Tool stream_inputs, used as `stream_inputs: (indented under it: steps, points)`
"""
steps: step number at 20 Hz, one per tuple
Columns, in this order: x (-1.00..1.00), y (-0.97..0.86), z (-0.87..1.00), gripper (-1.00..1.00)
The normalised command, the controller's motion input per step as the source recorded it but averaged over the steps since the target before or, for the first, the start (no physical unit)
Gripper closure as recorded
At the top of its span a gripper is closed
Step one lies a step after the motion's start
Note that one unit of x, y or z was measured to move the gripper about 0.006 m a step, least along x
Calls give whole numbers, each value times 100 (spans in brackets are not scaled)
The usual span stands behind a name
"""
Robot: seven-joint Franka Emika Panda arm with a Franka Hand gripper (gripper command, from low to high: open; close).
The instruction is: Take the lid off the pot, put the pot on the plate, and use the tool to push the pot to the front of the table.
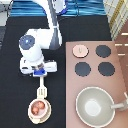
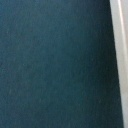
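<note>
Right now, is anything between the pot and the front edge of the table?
Nothing visible. The pot sits on the plate near the exterior view's bottom; the tool, under the gripper, lies on its far side.

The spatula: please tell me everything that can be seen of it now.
The spatula is small and cream-coloured, with a thin straight handle and a wider slotted head. It points toward the exterior view's bottom, its head just above the pot, which sits on the plate; whether they touch cannot be told. Its handle end is at the gripper, the arm's tool, which appears to hold it over the black table.
</note>
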Motion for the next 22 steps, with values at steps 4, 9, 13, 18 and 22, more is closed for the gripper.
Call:
stream_inputs:
  steps: [4, 9, 13, 18, 22]
  points:
    - [41, 9, 28, 100]
    - [-37, 21, 36, 100]
    - [-57, 20, 39, 100]
    - [-53, 12, 22, 100]
    - [-54, 11, 21, 100]
